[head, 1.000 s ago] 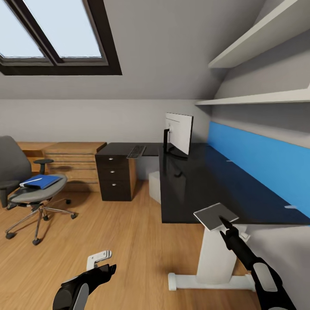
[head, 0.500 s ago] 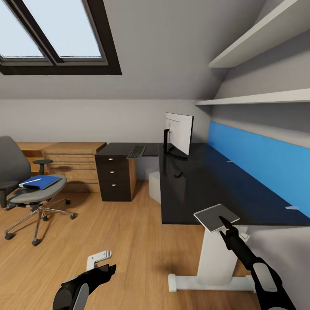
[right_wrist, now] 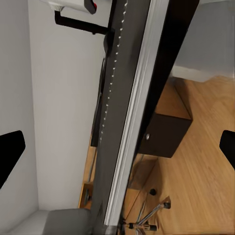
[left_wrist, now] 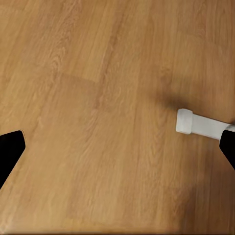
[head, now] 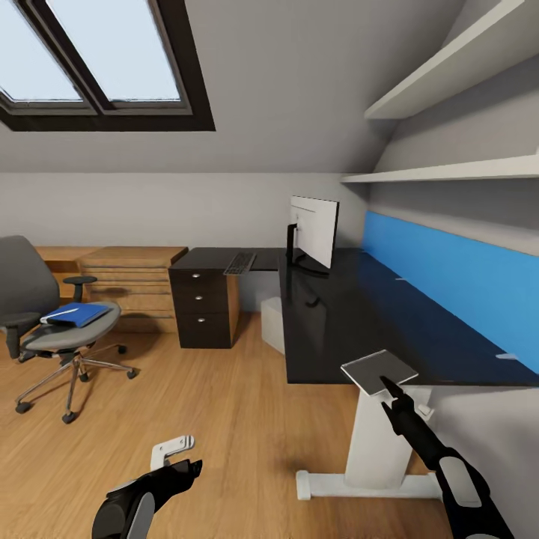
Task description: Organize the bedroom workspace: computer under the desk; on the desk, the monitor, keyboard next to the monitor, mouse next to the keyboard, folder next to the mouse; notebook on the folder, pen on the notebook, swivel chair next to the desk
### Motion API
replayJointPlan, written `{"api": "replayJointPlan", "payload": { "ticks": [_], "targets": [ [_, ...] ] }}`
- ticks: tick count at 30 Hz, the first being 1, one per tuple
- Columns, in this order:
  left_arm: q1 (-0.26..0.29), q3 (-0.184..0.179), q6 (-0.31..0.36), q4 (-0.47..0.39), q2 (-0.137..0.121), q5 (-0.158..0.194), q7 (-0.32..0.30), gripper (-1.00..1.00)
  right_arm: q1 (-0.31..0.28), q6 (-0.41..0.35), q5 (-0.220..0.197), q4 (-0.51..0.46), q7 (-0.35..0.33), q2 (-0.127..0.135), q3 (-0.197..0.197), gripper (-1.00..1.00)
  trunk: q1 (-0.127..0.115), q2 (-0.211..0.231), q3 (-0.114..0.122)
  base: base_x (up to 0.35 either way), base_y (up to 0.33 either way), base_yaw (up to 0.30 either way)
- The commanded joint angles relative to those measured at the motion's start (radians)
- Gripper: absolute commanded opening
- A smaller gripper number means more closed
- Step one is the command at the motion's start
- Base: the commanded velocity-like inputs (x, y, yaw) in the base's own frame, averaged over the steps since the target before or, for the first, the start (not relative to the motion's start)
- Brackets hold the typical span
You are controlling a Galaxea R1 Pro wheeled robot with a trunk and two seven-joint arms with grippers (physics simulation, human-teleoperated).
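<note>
The black desk (head: 352,322) runs along the blue panel at right. The monitor (head: 314,230) stands at its far end and the keyboard (head: 240,263) lies on its left wing. Under it stands the pale computer (head: 271,323). A small dark lump (head: 311,302) on the top may be the mouse. The grey notebook (head: 378,370) lies at the desk's front edge, one corner overhanging. My right gripper (head: 385,383) is open just in front of it. At left, the swivel chair (head: 19,281) carries the blue folder (head: 78,314). I cannot make out the pen. My left gripper (head: 193,469) hangs open over the floor.
A dark drawer unit (head: 201,311) stands under the desk's left wing, with a light-wood drawer unit (head: 127,288) beside it at the back wall. The white desk leg (head: 374,442) is just left of my right arm. Wall shelves (head: 449,174) hang above the desk. Wood floor (head: 224,389) lies between chair and desk.
The whole picture has shifted a little, so the camera has moved. The notebook stays put on the desk. Both grippers keep the same pose and opening.
</note>
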State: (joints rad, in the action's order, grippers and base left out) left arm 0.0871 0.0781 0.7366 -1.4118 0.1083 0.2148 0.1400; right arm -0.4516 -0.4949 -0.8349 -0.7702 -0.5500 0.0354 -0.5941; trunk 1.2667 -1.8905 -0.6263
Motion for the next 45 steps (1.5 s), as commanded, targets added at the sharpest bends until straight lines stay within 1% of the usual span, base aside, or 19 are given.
{"api": "replayJointPlan", "payload": {
  "ticks": [1, 27, 35, 45],
  "targets": [
    [0.001, 0.001, 0.004, -0.001, 0.001, 0.011, 0.008, 1.00, -0.001, -0.008, -0.005, 0.000, -0.001, -0.001, -0.002, 1.00, 0.000, -0.001, -0.001, -0.038, 0.031, 0.000],
    [0.001, 0.000, 0.005, -0.001, 0.002, 0.011, 0.008, 1.00, -0.001, -0.008, -0.004, 0.002, 0.000, -0.003, 0.003, 1.00, 0.000, -0.001, -0.001, 0.008, 0.004, 0.000],
    [0.001, 0.000, 0.005, 0.000, 0.002, 0.011, 0.007, 1.00, -0.001, -0.008, -0.004, 0.002, 0.028, -0.003, 0.004, 1.00, 0.000, -0.001, -0.001, 0.002, 0.000, 0.000],
    [0.001, 0.000, 0.005, 0.000, 0.002, 0.011, 0.007, 1.00, -0.001, -0.008, -0.004, 0.002, 0.033, -0.003, 0.004, 1.00, 0.000, -0.001, -0.001, 0.000, 0.000, 0.000]
  ]
}}
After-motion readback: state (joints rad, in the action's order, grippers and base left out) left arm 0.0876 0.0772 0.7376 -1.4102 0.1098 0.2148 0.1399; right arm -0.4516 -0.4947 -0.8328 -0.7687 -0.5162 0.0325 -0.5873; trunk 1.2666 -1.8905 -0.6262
